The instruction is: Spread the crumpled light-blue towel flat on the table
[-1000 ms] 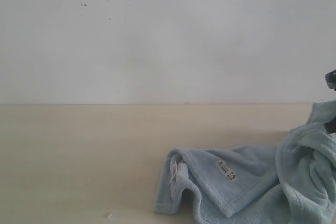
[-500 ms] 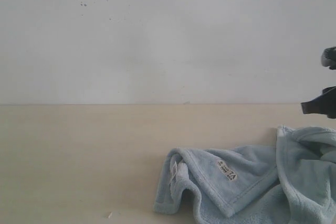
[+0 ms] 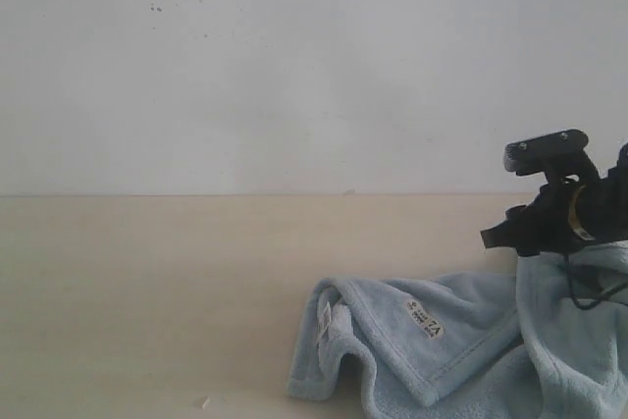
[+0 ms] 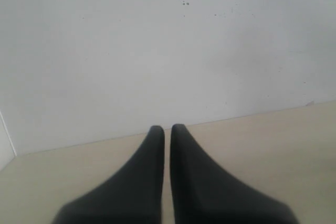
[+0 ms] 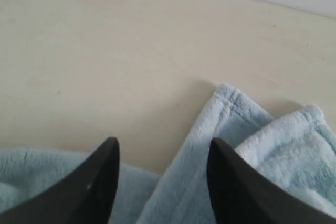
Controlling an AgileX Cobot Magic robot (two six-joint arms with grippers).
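Outside: the towel [image 3: 461,360] lies bunched on the table [image 3: 147,282], low right. Left wrist: the left claw [image 4: 167,132] is pressed together, empty. Right wrist: the right claw [image 5: 164,142] is spread over a hemmed corner [image 5: 226,98] — soft, floppy, light; pinch there, I think.

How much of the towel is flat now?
Not much done: the towel lies bunched and folded on the table, its label on a folded flap. In hand: the right gripper hovers open above the folds, holding nothing; the left gripper is shut and empty, away from the cloth. Left: grab the edges and pull it all out flat.
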